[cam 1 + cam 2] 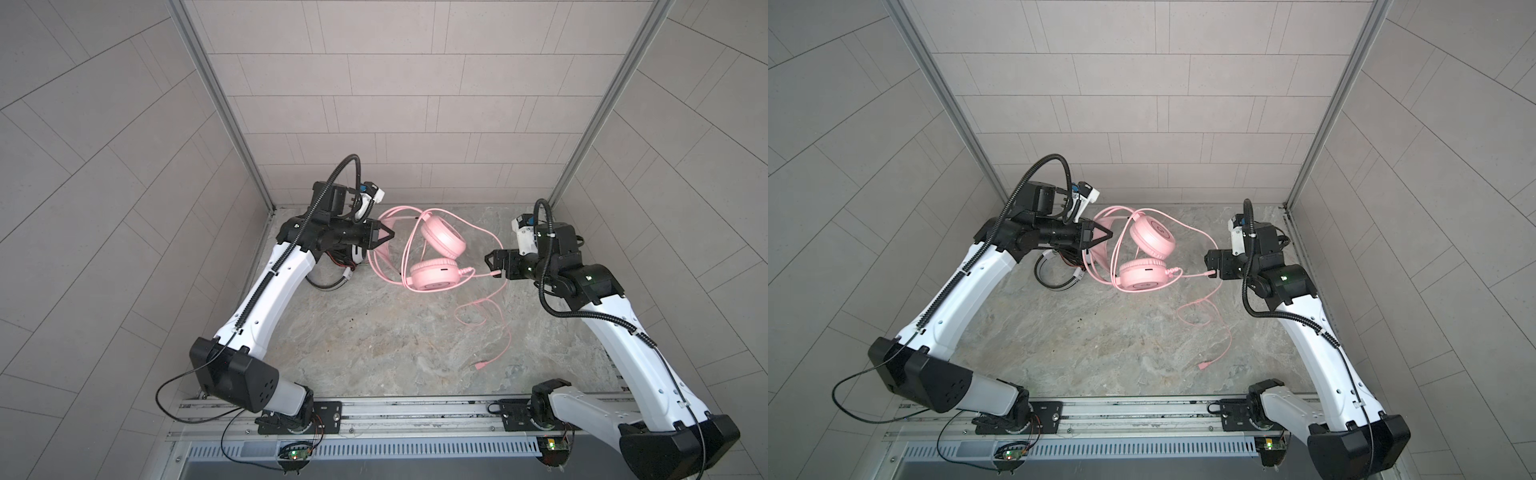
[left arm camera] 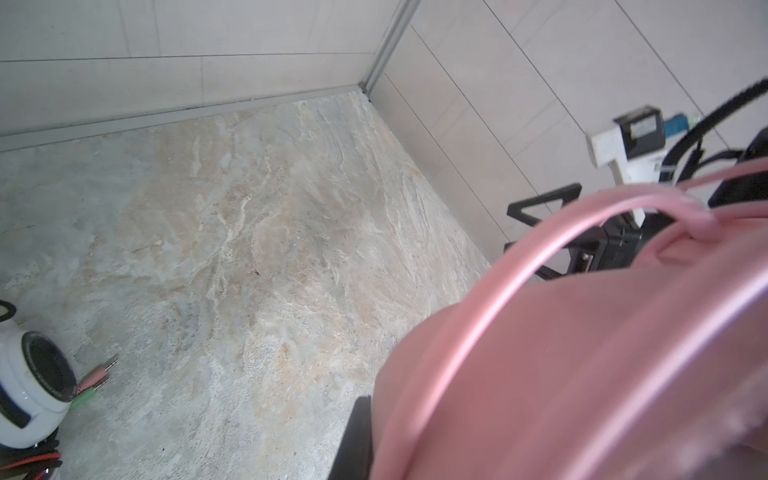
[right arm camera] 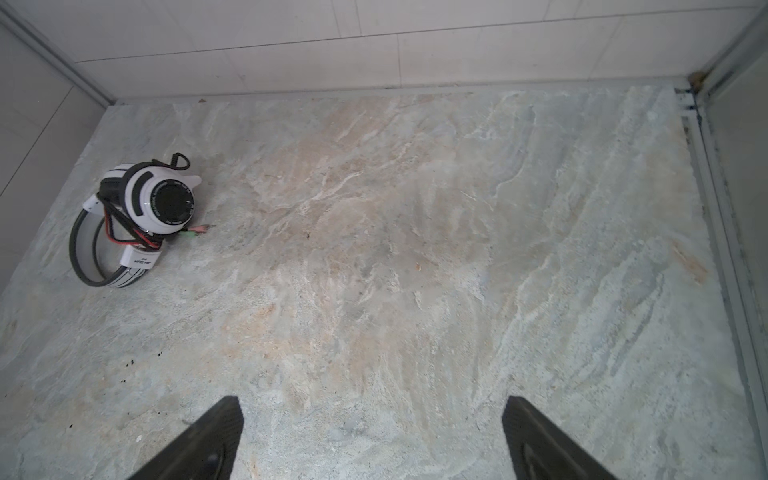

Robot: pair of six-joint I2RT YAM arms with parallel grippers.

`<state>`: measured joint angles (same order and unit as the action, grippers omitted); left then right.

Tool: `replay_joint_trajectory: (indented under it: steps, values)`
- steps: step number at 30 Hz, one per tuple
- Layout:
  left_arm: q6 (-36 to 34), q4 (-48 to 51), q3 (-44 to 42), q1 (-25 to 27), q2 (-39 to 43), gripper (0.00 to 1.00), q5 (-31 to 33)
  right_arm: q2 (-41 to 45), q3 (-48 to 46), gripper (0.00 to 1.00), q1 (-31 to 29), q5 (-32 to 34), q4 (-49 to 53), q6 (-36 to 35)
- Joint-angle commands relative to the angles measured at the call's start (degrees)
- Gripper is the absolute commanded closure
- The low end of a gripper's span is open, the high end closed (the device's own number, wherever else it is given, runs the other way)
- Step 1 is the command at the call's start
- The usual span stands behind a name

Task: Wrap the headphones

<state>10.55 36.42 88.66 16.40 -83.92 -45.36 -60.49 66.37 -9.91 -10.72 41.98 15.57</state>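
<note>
left arm (image 1: pixel 266 299) and right arm (image 1: pixel 619 332): glossy white link shells, bulky black joint housings. a ribbed black cable conduit (image 1: pixel 352 156) loops over each wrist. tapered black fingers (image 3: pixel 208 440). thin black wires and a small green-lit board (image 1: pixel 296 456) sit at the bases.

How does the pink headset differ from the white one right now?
The pink headset trails its pink cord loose over the table; the white headset has its black-red cord bundled on it. The left hand grips the pink headset's band; the white headset lies free. Both are over-ear, wired.
</note>
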Motion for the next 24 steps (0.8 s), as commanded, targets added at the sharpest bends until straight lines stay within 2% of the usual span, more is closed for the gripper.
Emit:
replay_joint_trajectory:
  steps: [1, 3, 7, 12, 19, 24]
  values:
    - [9.59, -10.00, -1.89, -2.23, 2.64, 1.00, -6.54, 1.48, -4.06, 0.01, 0.36, -3.46, -0.86, 1.48]
    - [11.23, -11.08, -1.96, -3.16, 2.28, 1.00, -7.49, 2.94, -7.07, 0.01, 0.34, -5.77, -2.61, 2.29]
    - [13.35, -13.20, -2.18, -3.74, 2.15, 1.00, -8.39, 4.79, -9.73, 0.01, 0.40, -6.08, -2.69, 2.67]
    - [15.21, -14.26, -1.60, -4.22, 2.49, 1.00, -8.71, 3.58, -11.56, 0.01, 0.41, -8.24, -5.01, 3.10]
    - [14.79, -6.52, 3.95, -4.77, 0.80, 1.00, -8.12, -2.51, -21.58, 0.01, -1.56, -15.86, -21.87, 8.35]
    - [14.70, -1.53, 9.18, -4.78, -0.28, 1.00, -8.75, -9.52, -21.81, 0.01, -6.97, -13.66, -30.07, 5.96]
